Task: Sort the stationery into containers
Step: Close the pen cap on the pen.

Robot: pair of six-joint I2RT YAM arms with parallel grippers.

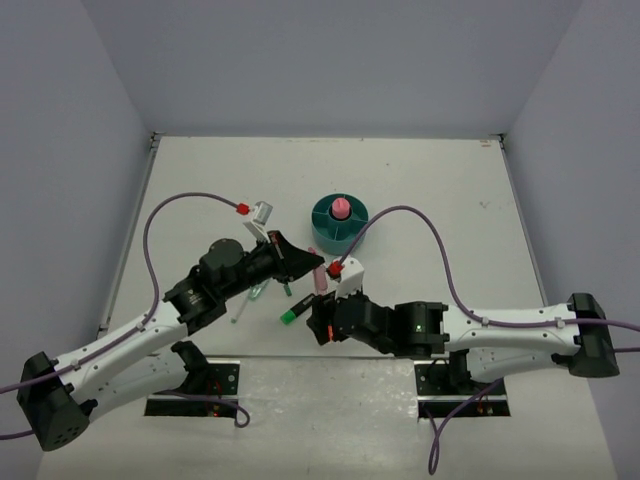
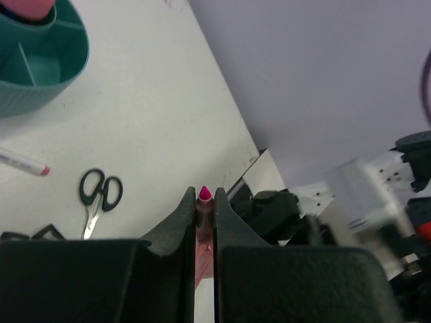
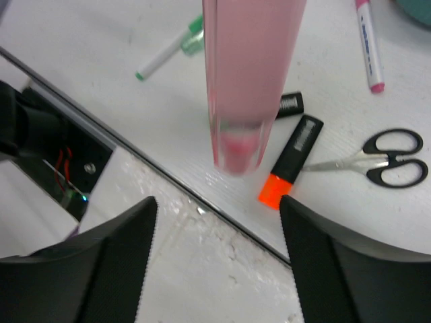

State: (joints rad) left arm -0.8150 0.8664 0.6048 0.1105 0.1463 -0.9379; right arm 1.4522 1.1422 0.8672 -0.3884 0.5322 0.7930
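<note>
My left gripper [image 1: 306,262] is shut on a pink highlighter [image 1: 318,276], whose pink tip [image 2: 204,195] pokes out between the jaws in the left wrist view. It hangs blurred in the right wrist view [image 3: 248,81], ahead of my open, empty right gripper [image 3: 215,262] and not between its jaws. The right gripper [image 1: 322,322] sits just below the highlighter near the table's front edge. The teal organizer [image 1: 326,232] holds a pink-capped glue stick [image 1: 340,208] in its central well. An orange highlighter [image 3: 291,163], black-handled scissors [image 3: 385,161] and a pink-tipped white pen [image 3: 369,42] lie on the table.
A green highlighter [image 1: 291,315], a thin green pen [image 1: 258,291] and a white pen [image 1: 242,306] lie between the arms. The green highlighter's black end [image 3: 290,104] lies by the orange highlighter. The table's front edge [image 3: 168,176] runs under the right gripper. The scissors [image 2: 100,194] and organizer [image 2: 47,87] show in the left wrist view.
</note>
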